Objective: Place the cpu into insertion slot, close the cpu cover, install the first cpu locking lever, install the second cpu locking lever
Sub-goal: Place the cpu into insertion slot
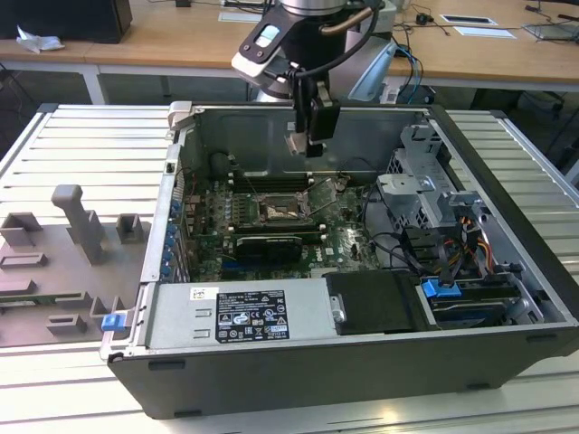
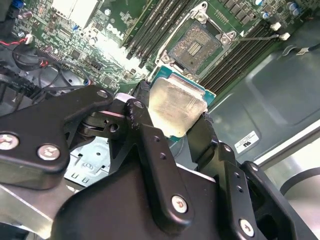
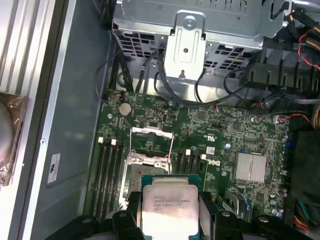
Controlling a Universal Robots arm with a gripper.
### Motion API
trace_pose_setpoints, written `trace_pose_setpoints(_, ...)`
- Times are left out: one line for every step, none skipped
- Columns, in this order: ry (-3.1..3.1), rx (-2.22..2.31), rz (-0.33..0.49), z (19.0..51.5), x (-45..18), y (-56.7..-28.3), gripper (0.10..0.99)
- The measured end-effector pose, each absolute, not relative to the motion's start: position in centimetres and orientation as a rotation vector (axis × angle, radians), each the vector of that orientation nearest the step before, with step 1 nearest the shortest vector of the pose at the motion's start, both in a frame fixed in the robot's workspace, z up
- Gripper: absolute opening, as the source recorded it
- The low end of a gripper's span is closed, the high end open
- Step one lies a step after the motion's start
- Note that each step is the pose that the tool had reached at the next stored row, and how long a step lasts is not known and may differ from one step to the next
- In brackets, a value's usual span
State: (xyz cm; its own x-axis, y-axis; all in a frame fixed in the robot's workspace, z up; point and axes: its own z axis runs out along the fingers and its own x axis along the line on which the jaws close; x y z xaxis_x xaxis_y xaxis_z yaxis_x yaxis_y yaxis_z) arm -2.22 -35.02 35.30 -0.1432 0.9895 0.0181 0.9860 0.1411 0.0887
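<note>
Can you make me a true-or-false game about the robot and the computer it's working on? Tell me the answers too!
1. The gripper is holding the cpu. True.
2. The cpu is already sitting in the slot. False: it is held in the air above the board, and the slot is empty.
3. The cover is shut over the slot. False: it is flipped open, so the slot is bare.
4. The board inside the computer is green. True.
</note>
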Motion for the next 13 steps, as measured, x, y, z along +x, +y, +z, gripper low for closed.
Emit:
trace_pose_setpoints(2.338,2.028,0.122,35.17,-2.23,-35.02,0.541)
trace_pose_setpoints(2.338,2.029,0.121,35.12,-2.23,-35.02,0.541)
trace_pose_setpoints(2.337,2.029,0.121,35.07,-2.22,-35.02,0.541)
trace_pose_setpoints(2.336,2.03,0.122,35.01,-2.22,-35.02,0.541)
trace_pose_setpoints(2.336,2.03,0.122,34.96,-2.22,-35.02,0.541)
trace_pose_setpoints(2.336,2.031,0.122,34.92,-2.22,-35.02,0.541)
trace_pose_setpoints(2.336,2.031,0.122,34.88,-2.22,-35.02,0.541)
trace_pose_setpoints(2.336,2.031,0.121,34.81,-2.22,-35.02,0.541)
trace_pose_setpoints(2.336,2.031,0.121,34.78,-2.22,-35.02,0.541)
trace_pose_setpoints(2.336,2.031,0.121,34.74,-2.22,-35.02,0.541)
trace_pose_setpoints(2.336,2.031,0.121,34.68,-2.22,-35.02,0.541)
trace_pose_setpoints(2.336,2.031,0.121,34.66,-2.22,-35.02,0.541)
trace_pose_setpoints(2.335,2.031,0.121,34.64,-2.22,-35.02,0.541)
